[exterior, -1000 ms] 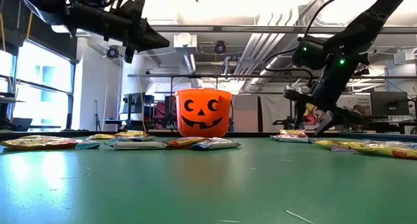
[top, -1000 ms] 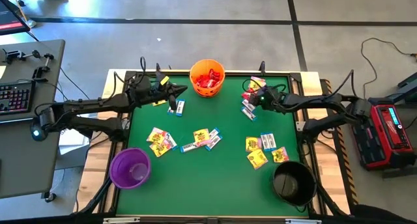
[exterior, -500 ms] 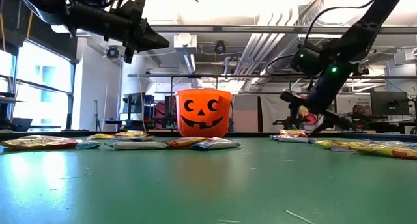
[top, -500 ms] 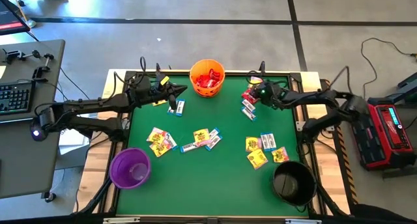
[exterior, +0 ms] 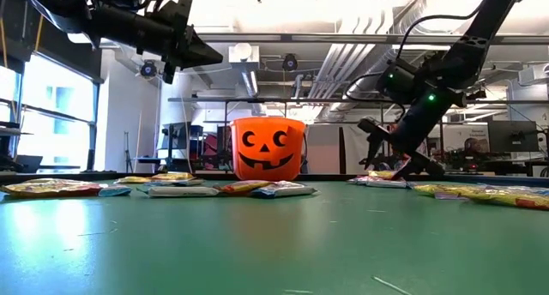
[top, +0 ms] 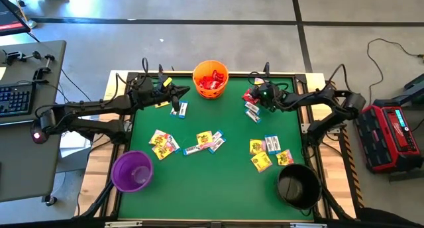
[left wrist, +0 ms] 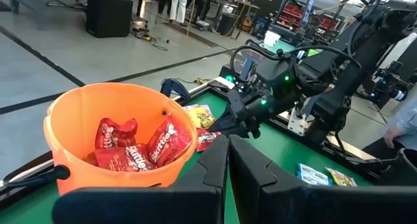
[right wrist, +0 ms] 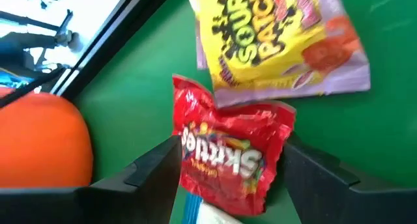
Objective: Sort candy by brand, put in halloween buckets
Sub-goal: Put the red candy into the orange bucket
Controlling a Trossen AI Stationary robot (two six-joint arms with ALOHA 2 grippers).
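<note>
Reaching low, the right gripper (right wrist: 225, 160) holds its jaws wide apart around a red candy packet (right wrist: 228, 152) on the green table (top: 218, 171) near the orange bucket (top: 211, 79). It looks light, thin and crinkly, so pinching its flat middle seems best. The left gripper (top: 188, 91), jaws together, waits by that bucket.

Grey concrete floor (top: 199, 29) with dark seams, bright window (exterior: 47, 115), exposed ceiling pipes (exterior: 343, 68).

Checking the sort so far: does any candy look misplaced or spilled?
Nothing stands out. The orange bucket holds only red packets; the rest lie flat on the table, still unsorted.
</note>
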